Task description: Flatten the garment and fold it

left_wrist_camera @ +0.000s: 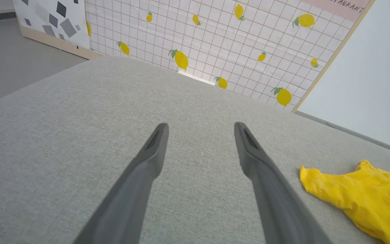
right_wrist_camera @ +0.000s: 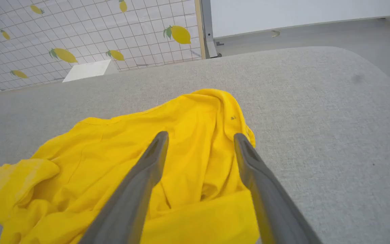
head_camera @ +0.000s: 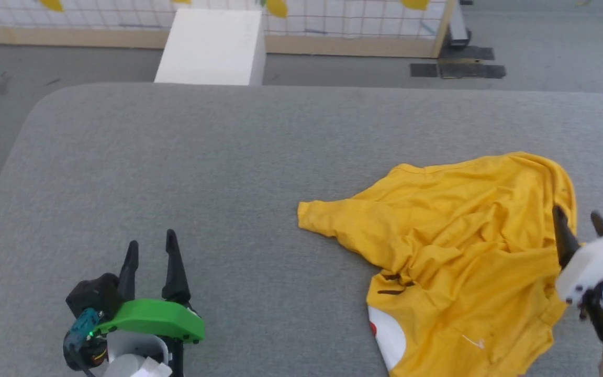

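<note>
1. We see the garment (head_camera: 469, 246) lying crumpled on the right part of the grey padded surface (head_camera: 228, 173), mostly plain yellow side up, with one sleeve stretched out toward the middle
2. At its near edge a fold turns up a white patch with a red dot and some black stripes
3. Our left gripper (head_camera: 152, 238) sits at the lower left over bare grey fabric, well apart from the garment; its fingers are spread and hold nothing
4. In the left wrist view, the left gripper (left_wrist_camera: 200, 124) frames empty surface, with the sleeve end off to its right
5. Our right gripper (head_camera: 577, 212) is at the garment's right edge, fingers parted
6. In the right wrist view, the right gripper (right_wrist_camera: 200, 135) has yellow folds between its fingers, nothing pinched; we cannot tell whether the tips touch the cloth
7. A white box (head_camera: 212, 47) stands beyond the far edge, before a lemon-printed panel (left_wrist_camera: 215, 44)
</note>
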You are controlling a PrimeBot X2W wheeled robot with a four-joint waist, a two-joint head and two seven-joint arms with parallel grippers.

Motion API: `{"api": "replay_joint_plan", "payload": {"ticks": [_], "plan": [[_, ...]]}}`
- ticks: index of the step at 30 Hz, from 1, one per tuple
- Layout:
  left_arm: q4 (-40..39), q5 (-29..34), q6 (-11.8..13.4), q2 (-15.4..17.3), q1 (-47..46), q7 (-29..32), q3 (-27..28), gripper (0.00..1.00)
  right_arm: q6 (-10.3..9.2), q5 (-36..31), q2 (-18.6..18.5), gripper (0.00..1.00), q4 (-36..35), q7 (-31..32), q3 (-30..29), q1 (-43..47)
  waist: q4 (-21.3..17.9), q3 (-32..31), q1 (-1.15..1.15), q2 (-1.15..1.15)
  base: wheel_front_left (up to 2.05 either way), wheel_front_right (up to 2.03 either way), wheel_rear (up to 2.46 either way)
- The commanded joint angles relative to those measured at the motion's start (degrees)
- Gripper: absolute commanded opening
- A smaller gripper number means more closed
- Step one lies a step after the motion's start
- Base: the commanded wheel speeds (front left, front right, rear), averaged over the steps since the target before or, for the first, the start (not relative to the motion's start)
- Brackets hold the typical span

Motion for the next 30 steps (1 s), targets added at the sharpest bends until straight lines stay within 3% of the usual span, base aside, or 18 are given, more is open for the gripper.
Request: {"api": "replay_joint_plan", "payload": {"ticks": [1, 5, 8, 11, 17, 25, 26, 27, 30], "plan": [[0.02, -0.59, -0.36, 0.08, -0.91, 0.63, -0.56, 1.0, -0.09, 0.56, 0.57, 1.0, -1.67, -0.2, -0.16, 1.72, -2.58, -1.02, 0.0, 0.0, 0.0, 0.0, 0.0], [1.03, -1.67, -0.95, -0.11, -6.66, 5.14, -3.31, 1.0, -0.09, 0.93, 1.92, 1.0, -5.8, 1.04, -0.26, 5.36, -5.3, 0.58, 0.0, 0.0, 0.0, 0.0, 0.0], [4.77, -1.98, -0.84, -0.2, -14.39, 12.42, -5.99, 1.0, -0.09, 1.0, 2.53, 1.0, -7.9, 1.92, 0.15, 5.63, -7.6, 2.47, 0.0, 0.0, 0.0, 0.0, 0.0], [9.47, -2.02, 0.81, -0.28, -22.35, 21.39, -8.25, 1.0, -0.09, 1.11, 2.93, 1.0, -9.05, 2.31, 0.43, 4.95, -9.96, 4.44, 0.0, 0.0, 0.0, 0.0, 0.0], [21.28, 0.19, 6.56, 0.28, -32.59, 44.11, -13.37, 1.0, -0.09, 1.23, 3.49, 1.0, -8.82, 1.92, 0.76, 3.83, -13.86, 7.05, 0.0, 0.0, 0.0, 0.0, 0.0], [25.9, 2.97, 7.79, 2.71, -33.94, 57.63, -17.67, 1.0, -0.09, 1.45, 3.85, 1.0, -7.32, 0.36, 0.25, 3.7, -15.51, 8.31, 0.0, 0.0, 0.0, 0.0, 0.0], [25.94, 3.15, 7.59, 2.87, -33.68, 58.29, -18.13, 0.37, -0.09, 1.49, 3.88, 1.0, -7.24, 0.21, 0.13, 3.7, -15.42, 8.3, 0.0, 0.0, 0.0, 0.0, 0.0], [25.8, 3.16, 7.26, 2.86, -33.29, 58.83, -18.63, 0.0, -0.09, 1.47, 3.93, 1.0, -7.14, 0.04, -0.06, 3.74, -15.13, 8.19, 0.0, 0.0, 0.0, 0.0, 0.0], [24.26, 1.89, 6.67, 2.33, -32.27, 57.79, -18.39, 0.0, -0.09, 1.29, 4.02, 1.0, -6.77, -0.23, -0.07, 3.79, -14.07, 7.67, 0.0, 0.0, 0.0, 0.0, 0.0]]}}
